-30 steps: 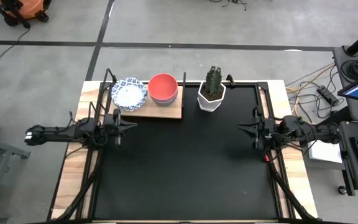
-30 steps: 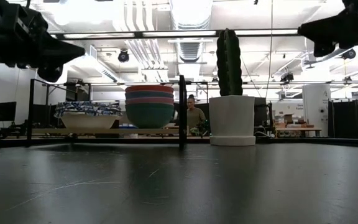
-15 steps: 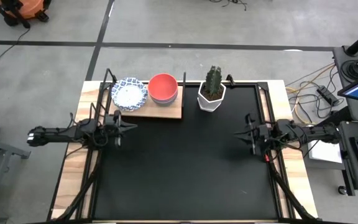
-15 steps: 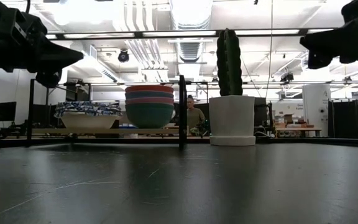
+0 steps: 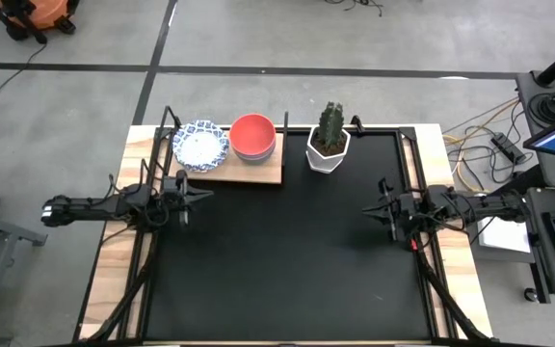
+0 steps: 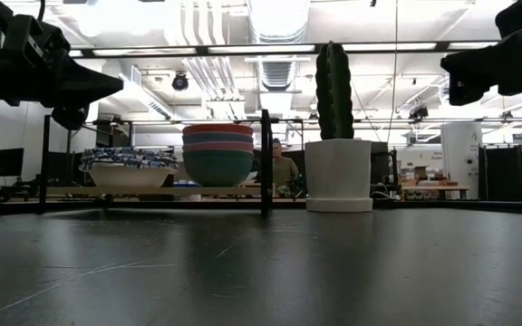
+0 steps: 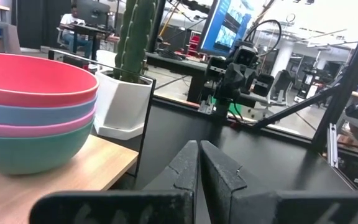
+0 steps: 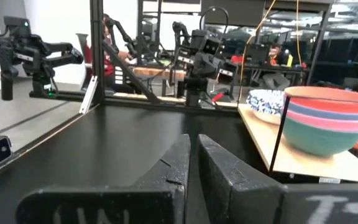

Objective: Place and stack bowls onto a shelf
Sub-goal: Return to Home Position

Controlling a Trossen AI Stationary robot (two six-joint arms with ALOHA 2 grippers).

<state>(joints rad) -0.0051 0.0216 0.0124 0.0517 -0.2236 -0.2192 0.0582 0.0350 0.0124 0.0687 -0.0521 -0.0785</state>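
The wooden shelf [image 5: 258,172] stands at the table's far left. On it a stack of white, blue-patterned bowls [image 5: 200,146] sits beside a stack of coloured bowls [image 5: 253,136]: red on top, then blue, pink and green [image 6: 217,154]. My left gripper [image 5: 205,191] hovers shut just near of the shelf, close to the coloured stack [image 7: 30,106]. My right gripper [image 5: 369,209] hovers shut over the table's right side, well away from the shelf. Both are above the tabletop in the low view, and neither holds anything.
A white hexagonal pot with a cactus [image 5: 329,146] stands on the table just right of the shelf. The shelf's black frame posts [image 6: 265,161] rise at its corners. The black tabletop [image 5: 277,260] spreads between and near of both arms. People sit in the room behind.
My right gripper has shifted a little toward the table's near edge and left, staying shut. The bowls and shelf have not moved.
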